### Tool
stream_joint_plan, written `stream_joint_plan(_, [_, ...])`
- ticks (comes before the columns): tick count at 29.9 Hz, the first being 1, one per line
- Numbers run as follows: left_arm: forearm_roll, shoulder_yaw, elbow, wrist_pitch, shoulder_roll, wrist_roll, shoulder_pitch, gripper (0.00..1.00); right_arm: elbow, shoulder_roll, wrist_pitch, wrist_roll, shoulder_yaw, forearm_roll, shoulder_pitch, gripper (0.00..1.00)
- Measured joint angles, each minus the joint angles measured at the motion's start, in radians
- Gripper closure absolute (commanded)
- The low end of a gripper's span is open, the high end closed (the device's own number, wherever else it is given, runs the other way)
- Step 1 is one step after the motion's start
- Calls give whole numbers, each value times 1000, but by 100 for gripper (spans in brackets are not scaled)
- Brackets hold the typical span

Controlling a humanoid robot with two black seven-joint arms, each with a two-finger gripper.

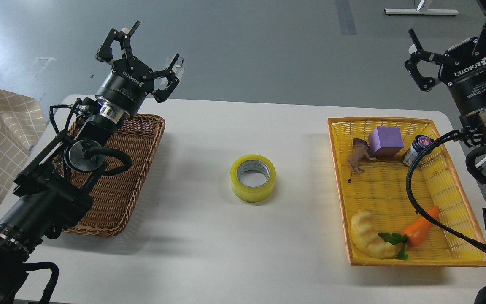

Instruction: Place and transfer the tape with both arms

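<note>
- At frame centre, the tape [253, 177] lies flat on the white table [209, 236], between the baskets.
- Upper left: left gripper [153, 51] spread wide, empty, above the brown basket [137, 143].
- Upper right: right gripper [449, 40] also spread, empty, near the yellow basket [458, 190].
- Judging by this, tape sits at mid-table; pickup into a basket remains.

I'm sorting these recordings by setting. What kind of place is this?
Probably a robotics lab or test room, not a home. A plain white table stands on bare grey floor, with a brown wicker basket and a yellow basket of toy props, and a tape roll laid out between them.
</note>
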Motion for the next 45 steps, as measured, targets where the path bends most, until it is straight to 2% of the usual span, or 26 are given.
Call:
stream_joint_plan(5, [49, 3, -14, 0, 16, -14, -10, 2, 0, 4, 0, 0, -1, 0, -8, 0])
stream_joint_plan(8, [180, 1, -47, 0, 38, -32, -19, 2, 0, 4, 0, 0, -1, 0, -15, 0])
stream_joint_plan(13, [529, 4, -197, 0, 72, -126, -25, 2, 0, 4, 0, 0, -3, 1, -33, 0])
stream_joint_plan(15, [675, 12, -266, 4, 79, -139, -25, 2, 2, 4, 0, 0, -3, 1, -39, 0])
stream_joint_plan(19, [934, 22, -368, 81, 80, -145, -20, 2, 5, 3, 0, 1, -3, 0, -48, 0])
stream_joint_plan(23, [1096, 38, -408, 107, 79, -136, -19, 2, 8, 3, 0, 2, -3, 0, -51, 0])
stream_joint_plan(28, [1287, 116, -412, 110, 104, -109, -35, 2, 8, 3, 0, 2, -3, 0, -56, 0])
stream_joint_plan(37, [1659, 227, -403, 111, 152, -90, -59, 2, 0, 0, 0, 7, 0, 0, -96, 0])
stream_joint_plan(40, [1719, 278, -401, 108, 163, -69, -77, 2, -2, 0, 0, 10, 0, 0, -106, 0])
stream_joint_plan(45, [1749, 410, -386, 107, 173, -9, -148, 2, -10, 0, 0, 12, 1, 0, -113, 0])
